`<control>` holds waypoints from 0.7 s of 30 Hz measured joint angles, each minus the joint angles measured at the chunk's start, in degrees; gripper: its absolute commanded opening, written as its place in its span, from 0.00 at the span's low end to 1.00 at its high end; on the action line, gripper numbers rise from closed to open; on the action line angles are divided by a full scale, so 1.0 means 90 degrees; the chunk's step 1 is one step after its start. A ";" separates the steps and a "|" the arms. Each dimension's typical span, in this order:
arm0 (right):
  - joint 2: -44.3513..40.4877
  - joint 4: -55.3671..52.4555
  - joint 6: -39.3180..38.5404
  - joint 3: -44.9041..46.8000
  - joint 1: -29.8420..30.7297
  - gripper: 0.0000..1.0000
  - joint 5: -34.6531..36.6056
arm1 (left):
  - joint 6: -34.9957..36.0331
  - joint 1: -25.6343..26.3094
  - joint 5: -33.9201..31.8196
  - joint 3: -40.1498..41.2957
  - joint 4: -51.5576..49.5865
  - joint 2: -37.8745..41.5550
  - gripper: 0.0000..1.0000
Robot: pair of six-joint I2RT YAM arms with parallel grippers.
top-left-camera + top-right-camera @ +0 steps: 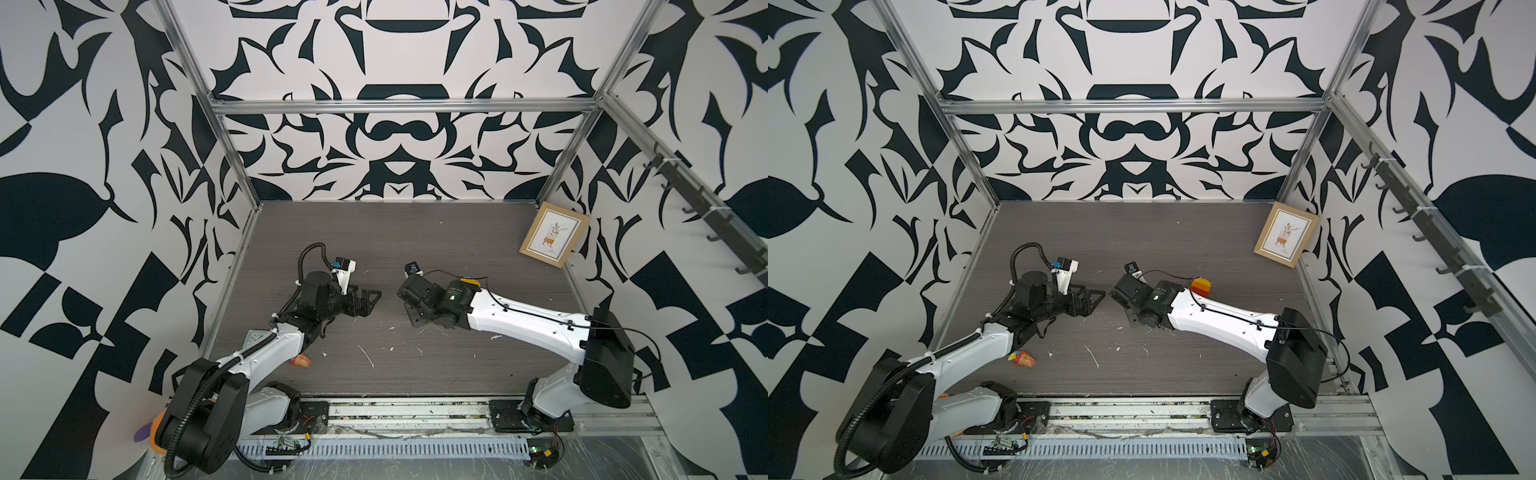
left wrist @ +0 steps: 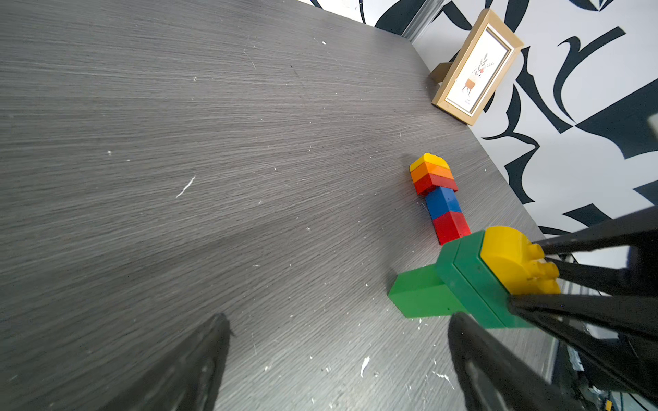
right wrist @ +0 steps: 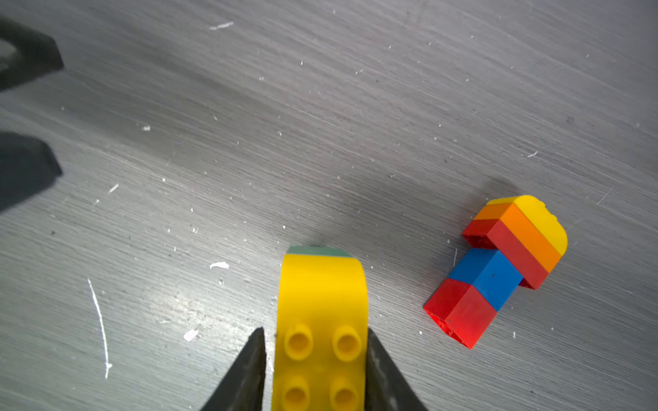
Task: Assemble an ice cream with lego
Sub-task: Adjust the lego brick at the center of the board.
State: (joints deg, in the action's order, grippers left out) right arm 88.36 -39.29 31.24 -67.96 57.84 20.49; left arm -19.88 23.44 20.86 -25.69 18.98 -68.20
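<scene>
A lego piece stands on the grey table: a green stem (image 2: 422, 293), green plates (image 2: 470, 281) and a yellow dome brick (image 3: 322, 291) with its studs facing my right wrist. My right gripper (image 3: 315, 331) has a finger on each side of that dome. A thin gap shows at one finger (image 3: 254, 359), so it is open. A second lego piece (image 3: 498, 270) of yellow, orange, red and blue bricks lies apart beside it, and part of it shows in a top view (image 1: 1200, 286). My left gripper (image 2: 340, 318) is open and empty, facing the right one.
A framed picture (image 1: 555, 235) leans against the wall at the back right. A crumpled orange-red wrapper (image 1: 1022, 358) lies under my left arm. An orange plush toy (image 1: 156, 428) sits off the front left corner. Patterned walls close in three sides of the table.
</scene>
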 measured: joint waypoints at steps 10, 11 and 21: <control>-0.0029 0.0075 0.0027 0.0070 -0.0032 0.20 -0.0002 | 0.0000 0.0000 -0.0010 0.0000 -0.0022 0.0000 0.99; -0.0068 0.0109 0.0019 0.0109 -0.0058 0.19 -0.0036 | 0.0000 0.0000 -0.0012 0.0000 -0.0027 0.0000 0.99; -0.1010 0.0979 -0.0015 0.0838 -0.1654 0.16 -0.2526 | 0.0044 0.0000 -0.0078 0.0000 -0.0104 0.0129 0.99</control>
State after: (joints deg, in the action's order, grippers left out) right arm 79.26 -30.48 31.11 -60.42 42.96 -2.24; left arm -19.49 23.44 20.16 -25.69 18.04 -67.05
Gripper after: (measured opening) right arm 0.346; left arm 0.992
